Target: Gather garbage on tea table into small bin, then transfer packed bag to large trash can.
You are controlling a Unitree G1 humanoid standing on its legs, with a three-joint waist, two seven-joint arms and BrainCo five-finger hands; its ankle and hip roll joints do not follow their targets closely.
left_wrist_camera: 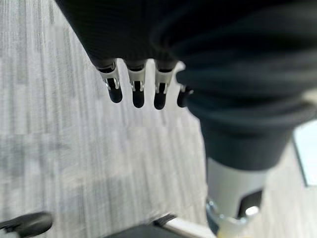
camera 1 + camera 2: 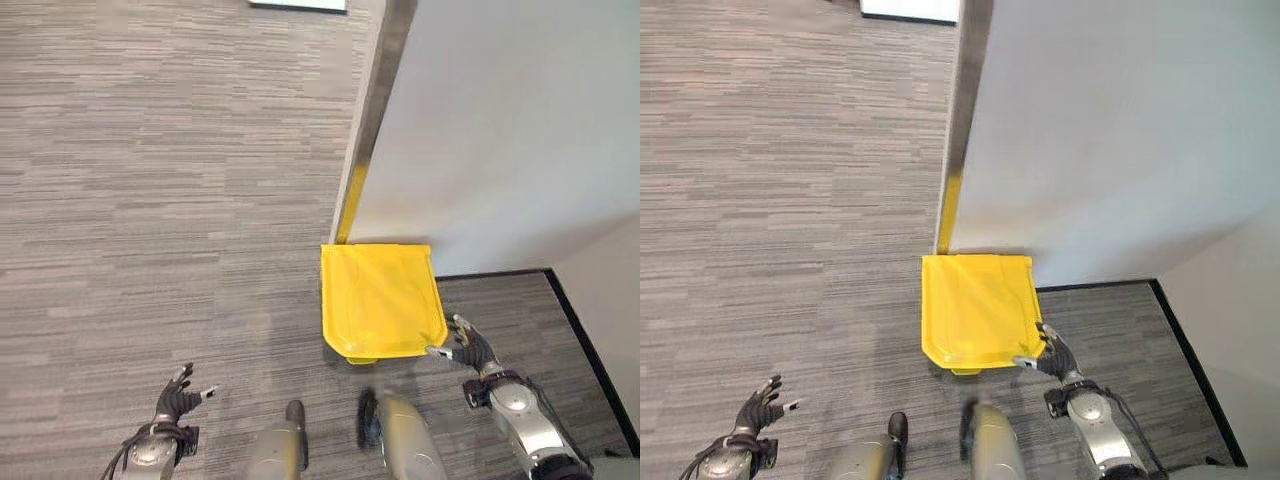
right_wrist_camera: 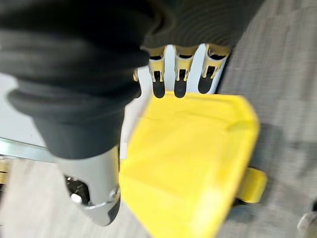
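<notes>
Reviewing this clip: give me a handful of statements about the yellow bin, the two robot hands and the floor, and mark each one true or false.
1. The yellow bin stands on the carpet against the white wall. True.
2. The right robot hand is at the bin's near corner. True.
3. The left robot hand grips the bin. False: it hangs over bare carpet, well apart from the bin, fingers relaxed.
4. The bin's yellow lid is lifted open. False: the flat yellow top covers it.
5. The right robot hand carries a packed bag. False: its wrist view shows straight fingers and no bag.
</notes>
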